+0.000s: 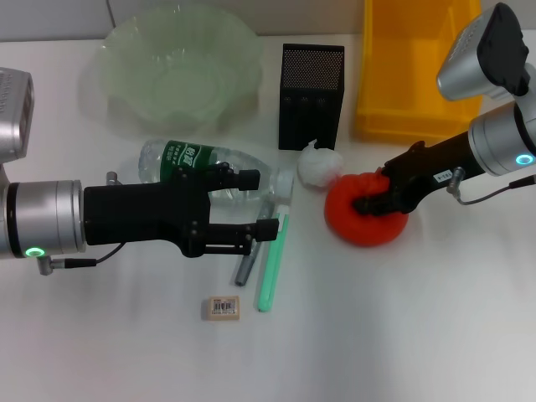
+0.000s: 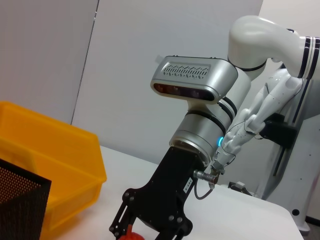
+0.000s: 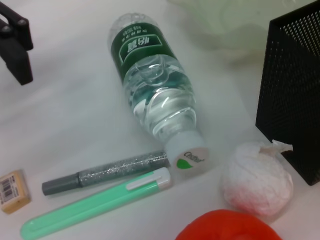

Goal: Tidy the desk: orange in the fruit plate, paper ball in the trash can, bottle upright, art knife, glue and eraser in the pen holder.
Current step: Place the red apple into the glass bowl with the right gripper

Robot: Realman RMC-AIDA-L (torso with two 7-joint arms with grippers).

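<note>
Since our right gripper (image 1: 378,203) pinches the round red-orange orange (image 1: 366,213), plate's next | left gripper (image 1: 255,209) spread over the lying clear bottle (image 1: 213,167)

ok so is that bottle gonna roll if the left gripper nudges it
Probably: the bottle lies on its round side on the smooth desk. It looks water-filled, so fairly heavy, perhaps sloshing. The clear plastic may be slippery for the left gripper.

A clear glossy plastic bottle (image 3: 152,95), crumpled paper ball (image 3: 256,179) and black metal-mesh pen holder (image 3: 292,85) are seen on the smooth white desk (image 1: 402,335).
</note>
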